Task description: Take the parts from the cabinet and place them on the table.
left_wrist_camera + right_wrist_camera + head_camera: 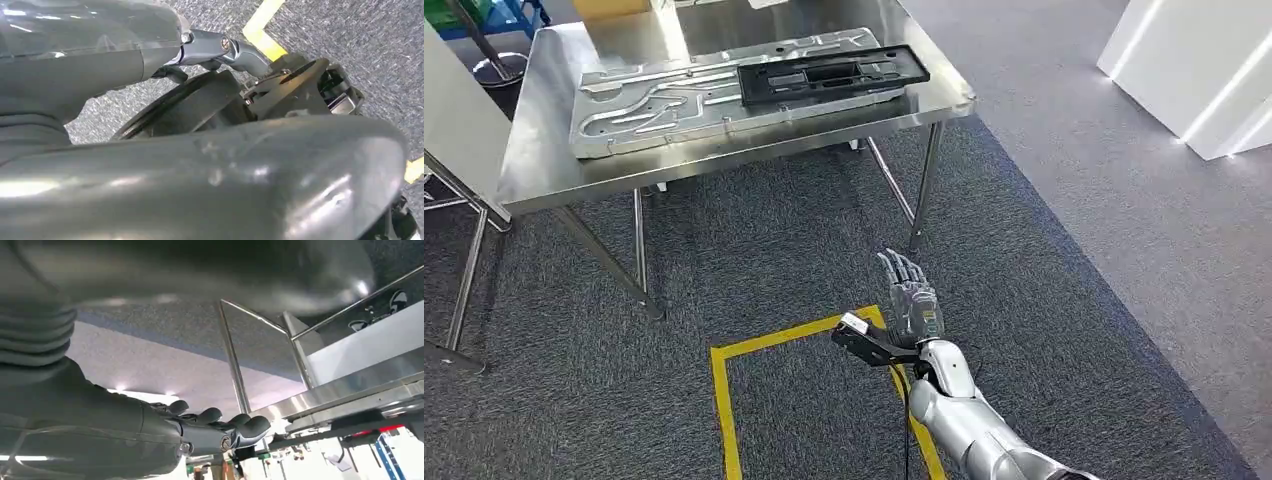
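Above the grey carpet, the right hand (911,297) hangs with its fingers apart, holding nothing. The left hand (220,47) is mostly hidden behind a big grey cover in its wrist view, so I cannot tell if it is apart or together. Yellow tape (724,400) marks a box on the floor just beside the right hand. Past open carpet stands the steel surface (544,170). On it lies a silver metal plate (654,105), with a black frame part (834,72) resting on top near the surface's right edge.
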Tool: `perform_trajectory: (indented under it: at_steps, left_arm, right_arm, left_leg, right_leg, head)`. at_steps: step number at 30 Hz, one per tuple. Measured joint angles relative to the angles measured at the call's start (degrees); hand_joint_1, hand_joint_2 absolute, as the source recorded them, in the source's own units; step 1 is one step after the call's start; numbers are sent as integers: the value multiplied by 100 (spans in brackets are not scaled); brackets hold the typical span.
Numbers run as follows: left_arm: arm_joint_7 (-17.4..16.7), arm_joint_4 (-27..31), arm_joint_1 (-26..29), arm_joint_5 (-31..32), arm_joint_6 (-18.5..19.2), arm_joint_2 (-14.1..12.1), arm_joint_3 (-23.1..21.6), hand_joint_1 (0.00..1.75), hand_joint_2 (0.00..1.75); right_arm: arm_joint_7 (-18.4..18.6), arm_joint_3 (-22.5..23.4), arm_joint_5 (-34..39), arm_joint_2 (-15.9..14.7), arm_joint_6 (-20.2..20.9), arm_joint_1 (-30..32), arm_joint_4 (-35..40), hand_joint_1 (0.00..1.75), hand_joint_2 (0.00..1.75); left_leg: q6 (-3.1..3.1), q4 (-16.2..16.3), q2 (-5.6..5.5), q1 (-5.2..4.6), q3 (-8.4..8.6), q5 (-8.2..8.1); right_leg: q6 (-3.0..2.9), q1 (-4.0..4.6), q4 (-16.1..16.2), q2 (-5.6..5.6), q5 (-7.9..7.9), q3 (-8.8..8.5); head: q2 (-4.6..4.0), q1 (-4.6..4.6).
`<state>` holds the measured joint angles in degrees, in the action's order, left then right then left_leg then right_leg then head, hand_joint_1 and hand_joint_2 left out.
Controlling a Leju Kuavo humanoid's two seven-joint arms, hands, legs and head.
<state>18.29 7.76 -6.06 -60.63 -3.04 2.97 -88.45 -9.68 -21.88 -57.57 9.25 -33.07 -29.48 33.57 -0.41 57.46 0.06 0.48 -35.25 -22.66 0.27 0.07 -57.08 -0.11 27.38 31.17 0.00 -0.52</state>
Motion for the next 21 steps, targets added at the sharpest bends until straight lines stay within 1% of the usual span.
perform_trajectory:
  at_steps: [1,5,21]
  left_arm:
    - [0,0,1,0,0,0,0,0,0]
    - [0,0,1,-2,0,-2,0,0,0]
    - [0,0,0,0,0,-2,0,0,0]
  right_arm:
    - [0,0,-2,0,0,0,0,0,0]
    - [0,0,-2,0,0,2,0,0,0]
    - [0,0,-2,-2,0,2,0,0,0]
  left_leg:
    - [-8,-2,0,4,-2,7]
    - [-26,-3,0,16,-6,22]
    - [-30,2,0,15,-23,23]
  right_leg:
    - [-10,5,-5,0,-6,7]
    - [-17,17,-14,0,-10,13]
    - [-11,13,-15,1,-14,20]
  head:
    - [0,2]
    - [0,0]
    - [0,0]
